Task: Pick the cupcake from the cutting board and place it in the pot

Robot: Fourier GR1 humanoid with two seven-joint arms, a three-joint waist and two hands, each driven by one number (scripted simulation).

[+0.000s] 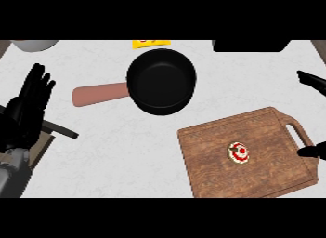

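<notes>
Cupcake (238, 152) on cutting board (246, 153), centre; right hand (321, 151) nearer, at board's handle side, apparently spread; left hand (29, 100) open, resting far left; pot (161, 81) beyond board

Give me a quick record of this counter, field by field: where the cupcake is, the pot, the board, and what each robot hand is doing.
cupcake: on the cutting board, near its middle, untouched
cutting board: wooden, lower right of the counter, handle slot on its right side
pot: black, empty, brownish handle pointing left, above and left of the board
left robot hand: open, fingers up, resting at the left edge
right robot hand: open, spread beside the board's handle end, holding nothing
</notes>
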